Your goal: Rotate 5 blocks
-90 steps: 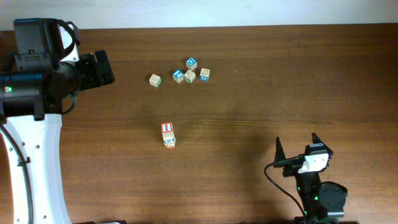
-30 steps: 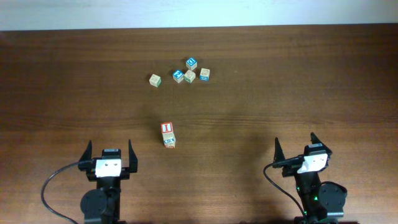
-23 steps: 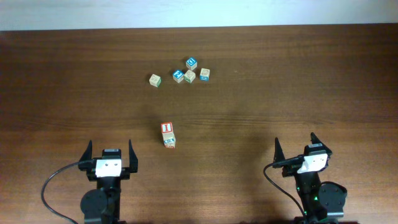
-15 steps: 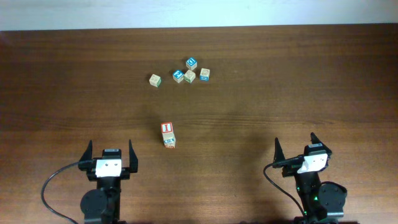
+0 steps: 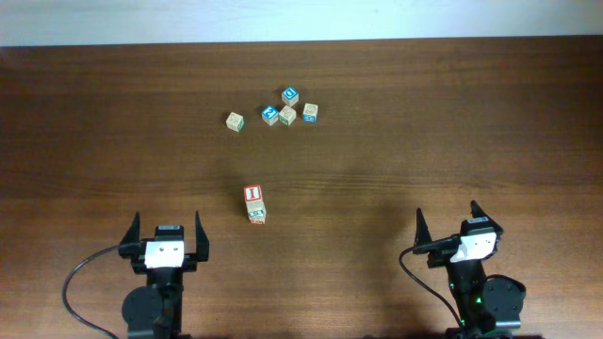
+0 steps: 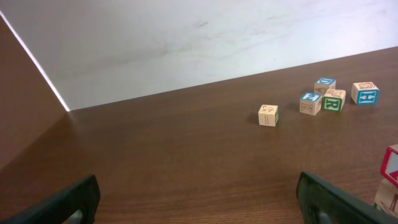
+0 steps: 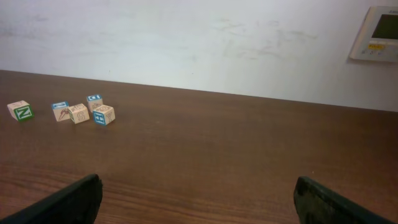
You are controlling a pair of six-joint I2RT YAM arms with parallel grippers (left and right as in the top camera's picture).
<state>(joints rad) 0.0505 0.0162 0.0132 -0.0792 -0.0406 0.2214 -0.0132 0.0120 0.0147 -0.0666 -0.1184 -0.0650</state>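
Your left gripper point(image 5: 166, 218) and right gripper point(image 5: 448, 209) both stand released, empty, on the near side of the "I" block point(image 5: 252, 194); it touches a second block point(image 5: 256, 216); beyond it lie a lone block point(image 5: 235, 121), two more wooden blocks point(image 5: 287, 115) and two blue cubes point(image 5: 270, 115), clustered.

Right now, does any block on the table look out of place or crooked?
Slightly: the red-framed block touches a second block, away from the far group. It seems tilted; leaning or stacked, I cannot tell. Nothing looks damaged.
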